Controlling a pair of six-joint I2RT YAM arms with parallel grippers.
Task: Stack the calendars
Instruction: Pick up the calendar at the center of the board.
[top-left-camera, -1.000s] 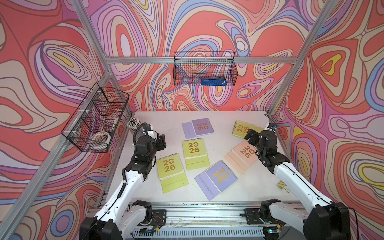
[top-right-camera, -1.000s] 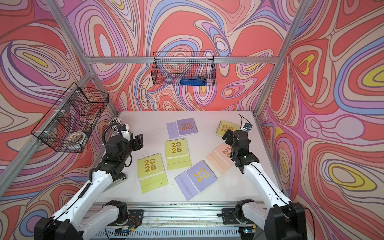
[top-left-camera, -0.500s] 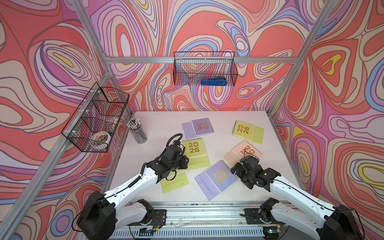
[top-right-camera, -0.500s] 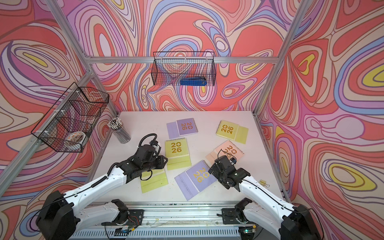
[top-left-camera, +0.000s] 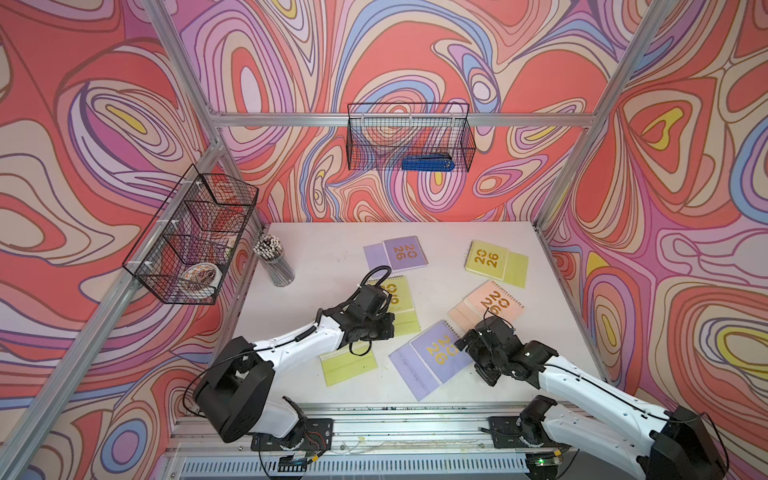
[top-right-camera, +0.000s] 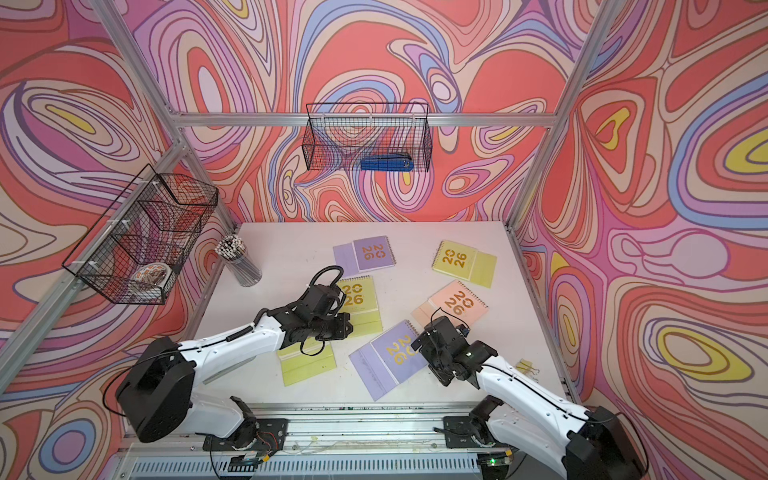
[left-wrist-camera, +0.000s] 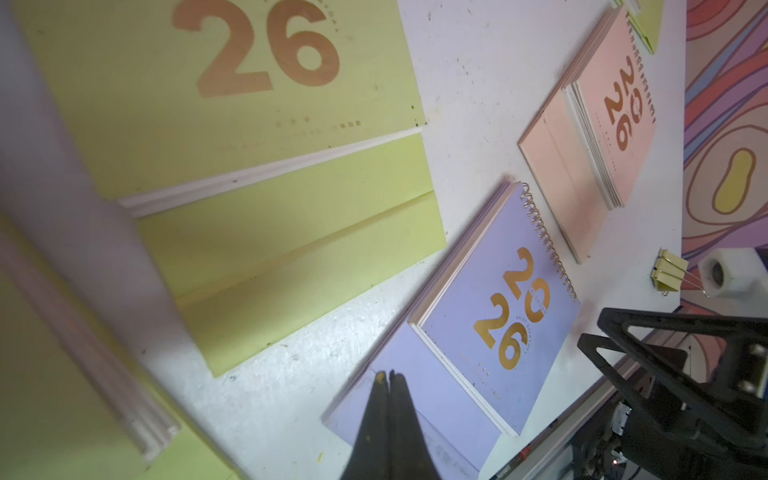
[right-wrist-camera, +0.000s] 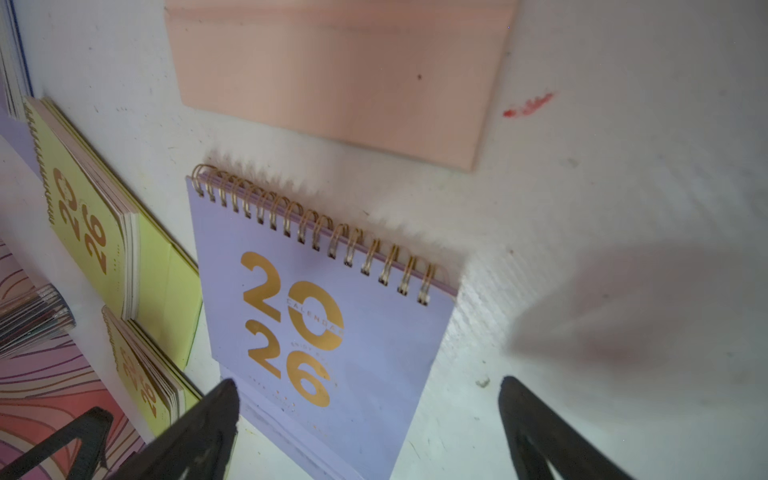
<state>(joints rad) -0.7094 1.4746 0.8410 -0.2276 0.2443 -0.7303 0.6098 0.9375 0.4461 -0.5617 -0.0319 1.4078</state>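
six calendars lie flat on the white worktop (top-left-camera: 316, 245), none on top of another. the far lilac calendar (top-left-camera: 397, 254) sits near the middle of the far edge. the far yellow-green calendar (top-left-camera: 494, 264) lies toward the far right corner. the peach calendar (top-left-camera: 492, 307) lies slanted by the right edge. the middle yellow-green calendar (top-left-camera: 403, 305) is about at the centre, its left side hidden under the left arm in both top views. the near yellow-green calendar (top-left-camera: 349, 365) lies toward the near edge, left of centre, with only its flap showing from above. the near lilac calendar (top-left-camera: 432, 359) lies slanted just to its right, with a narrow strip of bare worktop between it and the peach one.

the left gripper (left-wrist-camera: 388, 376) hangs over the two yellow-green calendars near the centre. its fingers (left-wrist-camera: 399, 415) are pressed together tip to tip with nothing between them. the right gripper (right-wrist-camera: 370, 383) is low at the near lilac calendar's right side. its fingers (right-wrist-camera: 216, 411) are spread wide, one over the cover's corner and one over bare worktop, and they hold nothing. i cannot tell whether they touch the surface.

a cup of pencils (top-left-camera: 274, 266) stands near the far left corner. a yellow binder clip (top-right-camera: 525, 366) lies by the right edge. a wire basket (top-left-camera: 409, 137) on the back wall holds a blue stapler (top-left-camera: 428, 163).
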